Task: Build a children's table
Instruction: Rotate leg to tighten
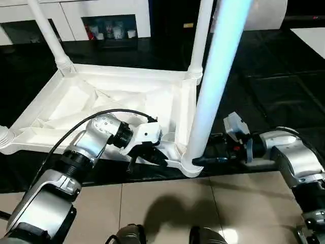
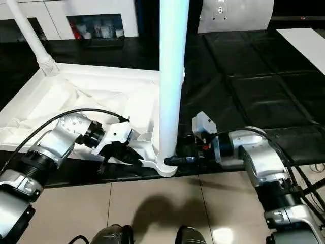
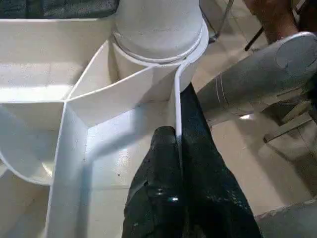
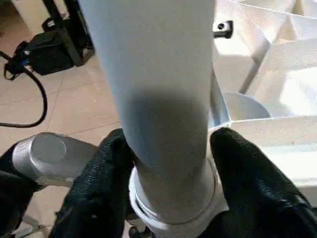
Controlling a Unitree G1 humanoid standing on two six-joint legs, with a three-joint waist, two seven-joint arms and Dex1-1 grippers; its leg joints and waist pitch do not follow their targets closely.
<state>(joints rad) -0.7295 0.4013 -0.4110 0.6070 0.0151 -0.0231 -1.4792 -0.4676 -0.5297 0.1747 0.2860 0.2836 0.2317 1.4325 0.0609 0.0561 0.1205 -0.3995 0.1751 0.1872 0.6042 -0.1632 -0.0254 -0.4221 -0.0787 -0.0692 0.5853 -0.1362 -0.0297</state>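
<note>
Seating the long white cylindrical plastic leg (image 1: 213, 86) in its corner socket.
Our left claw (image 1: 152, 155) pinches the stiff white ribbed table top's rim (image 3: 177, 114); our right claw (image 4: 168, 168) grasps the slick leg's base.

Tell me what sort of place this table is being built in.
Probably an indoor lab or workshop: the upturned table top lies on a large black-covered work surface, with white glass-fronted cabinets behind and a beige tiled floor below.

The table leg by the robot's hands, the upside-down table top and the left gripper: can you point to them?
Table leg (image 1: 210, 96), left eye view, middle of its shaft.
Table top (image 1: 76, 101), left eye view, ribbed underside.
Left gripper (image 3: 179, 148), left wrist view, fingertips pinching the rim.
</note>
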